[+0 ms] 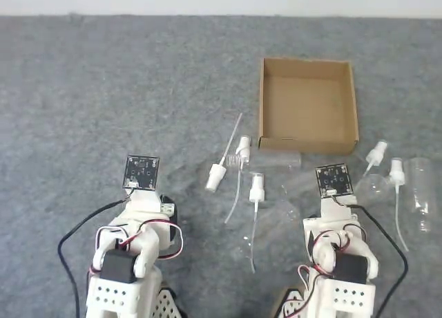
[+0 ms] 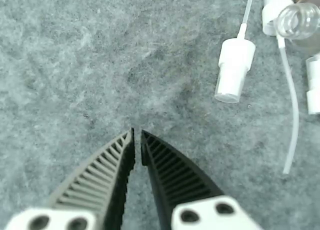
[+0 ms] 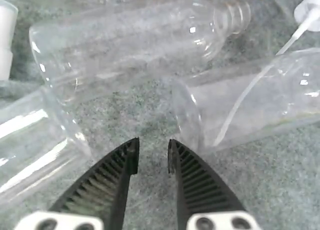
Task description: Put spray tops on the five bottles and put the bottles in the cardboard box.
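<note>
High view: I've the left gripper (image 2: 137, 134) nearly closed, right gripper (image 3: 153, 144) narrowly parted, both empty, ready for uncapped clear plastic bottles (image 3: 135, 45).

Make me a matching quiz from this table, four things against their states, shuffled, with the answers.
1. brown cardboard box
2. white plastic spray top
3. clear plastic bottle with threaded neck
4. left gripper

A. jaws shut, empty
B. open-topped, nothing inside
C. uncapped, on its side
D. loose on the grey mat, tube attached

Pairs: 1-B, 2-D, 3-C, 4-A.
</note>
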